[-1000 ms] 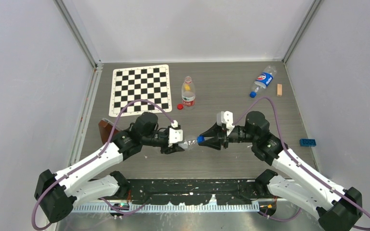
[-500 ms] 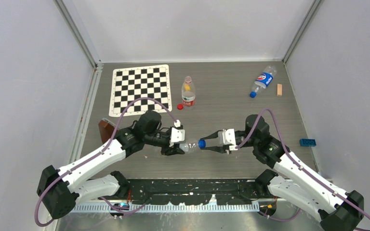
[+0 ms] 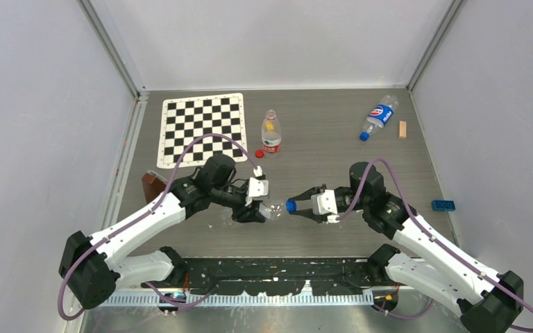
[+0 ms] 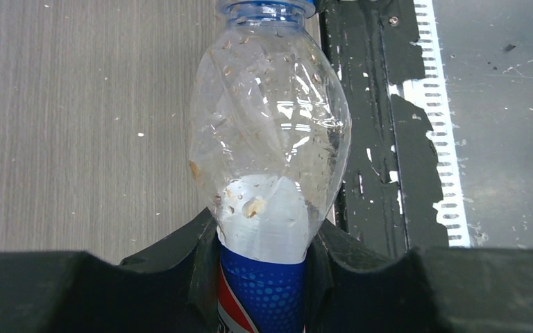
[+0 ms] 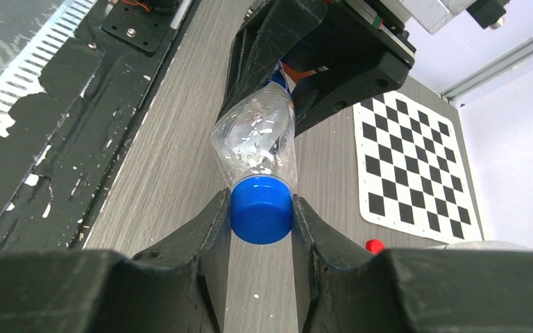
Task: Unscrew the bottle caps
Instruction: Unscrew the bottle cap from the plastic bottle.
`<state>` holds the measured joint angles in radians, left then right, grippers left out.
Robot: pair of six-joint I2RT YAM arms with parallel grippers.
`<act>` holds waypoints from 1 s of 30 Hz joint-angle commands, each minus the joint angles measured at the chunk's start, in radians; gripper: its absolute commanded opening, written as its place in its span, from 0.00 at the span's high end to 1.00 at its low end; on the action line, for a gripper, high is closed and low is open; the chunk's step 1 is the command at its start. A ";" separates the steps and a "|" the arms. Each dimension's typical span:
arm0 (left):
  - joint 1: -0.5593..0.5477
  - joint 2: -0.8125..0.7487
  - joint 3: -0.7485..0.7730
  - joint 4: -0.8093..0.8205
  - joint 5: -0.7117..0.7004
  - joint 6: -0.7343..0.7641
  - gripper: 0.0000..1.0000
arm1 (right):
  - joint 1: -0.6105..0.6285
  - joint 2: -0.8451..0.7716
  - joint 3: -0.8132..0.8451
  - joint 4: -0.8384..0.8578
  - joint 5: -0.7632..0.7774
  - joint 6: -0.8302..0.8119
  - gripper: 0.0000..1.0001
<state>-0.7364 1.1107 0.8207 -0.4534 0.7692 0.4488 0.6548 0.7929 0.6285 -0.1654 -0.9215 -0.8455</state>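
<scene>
Change: right gripper (image 3: 304, 207) is now turned over from a second ago | Right: squeezes blue cap (image 5: 261, 216) | Left gripper (image 3: 257, 210): holds bottle (image 4: 271, 139) tight, between both arms | Means: cap is likely twisting loose

This is a robotics lab, a closed test cell and not a home or a shop. Plain white walls (image 3: 41, 104) stand on three sides and are held by aluminium frame posts (image 3: 111, 48). Two white and black robot arms, the left one (image 3: 139, 225) and the right one (image 3: 430, 243), are fixed to a black base plate (image 3: 277, 267) at the near edge of the grey counter (image 3: 319, 139). A printed checkerboard sheet (image 3: 202, 129), of the kind used for calibrating cameras, lies flat on it.
</scene>
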 commanded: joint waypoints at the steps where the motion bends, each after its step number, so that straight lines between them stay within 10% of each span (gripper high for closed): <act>1: 0.020 -0.050 -0.023 0.048 -0.073 -0.032 1.00 | -0.003 -0.027 -0.025 0.069 0.050 0.089 0.64; 7: 0.020 -0.092 -0.107 0.161 -0.232 -0.026 1.00 | -0.003 -0.073 -0.058 0.129 0.041 0.189 0.41; 17: 0.020 -0.110 -0.208 0.354 -0.391 -0.056 1.00 | -0.003 -0.034 -0.156 0.617 0.440 0.942 0.29; 22: 0.019 -0.180 -0.277 0.488 -0.425 -0.079 1.00 | -0.003 -0.014 -0.095 0.473 0.801 1.329 0.17; 30: 0.010 -0.202 -0.321 0.569 -0.440 -0.113 1.00 | -0.013 0.057 0.067 0.177 0.844 1.535 0.12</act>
<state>-0.7200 0.9222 0.5152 -0.0082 0.3550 0.3653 0.6506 0.8131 0.5728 0.1761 -0.1486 0.5144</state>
